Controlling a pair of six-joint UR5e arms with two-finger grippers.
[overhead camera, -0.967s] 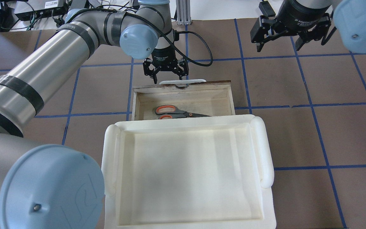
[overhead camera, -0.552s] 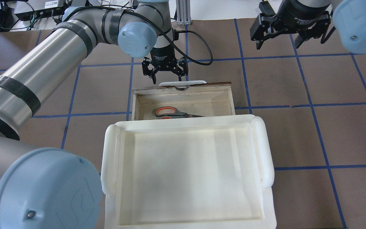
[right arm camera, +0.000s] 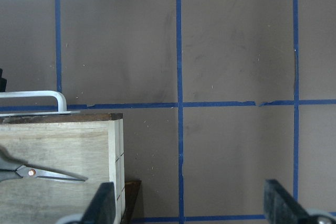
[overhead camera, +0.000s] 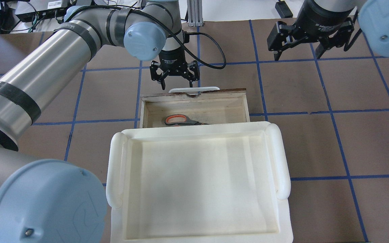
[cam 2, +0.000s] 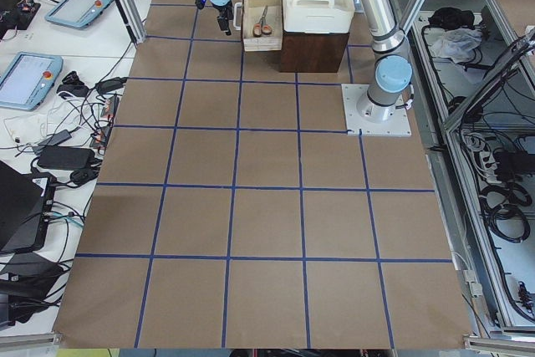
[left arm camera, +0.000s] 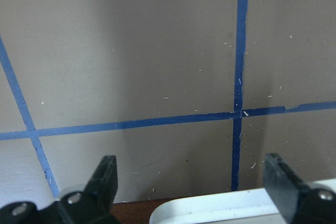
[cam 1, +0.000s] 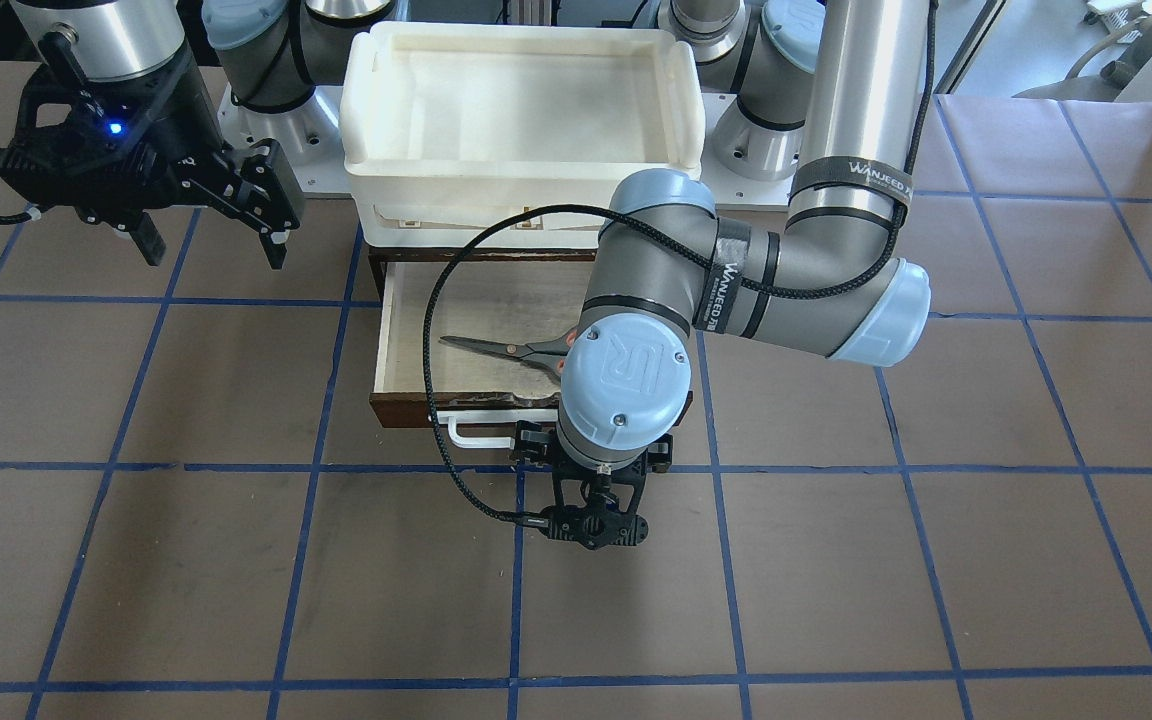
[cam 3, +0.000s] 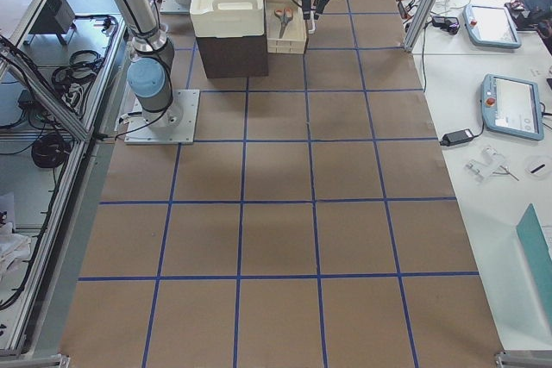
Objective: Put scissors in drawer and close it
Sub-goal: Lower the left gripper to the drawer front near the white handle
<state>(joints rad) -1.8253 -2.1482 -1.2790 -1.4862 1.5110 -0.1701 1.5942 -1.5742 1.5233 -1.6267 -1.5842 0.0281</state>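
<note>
One spread left claw [overhead camera: 177, 86] hovers just beyond the drawer's [overhead camera: 194, 98] front edge.

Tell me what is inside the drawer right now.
The scissors lie flat in the drawer on its pale floor; nothing else shows. Overhead, the white tray hides the rear part; from the front, the left arm covers the handles.

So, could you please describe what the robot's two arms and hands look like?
The left arm and right arm are silver tubes with light blue joint caps. Black bands wrap the left one, and a black cable runs to its wrist. The left hand and right hand are black, two-fingered.
</note>
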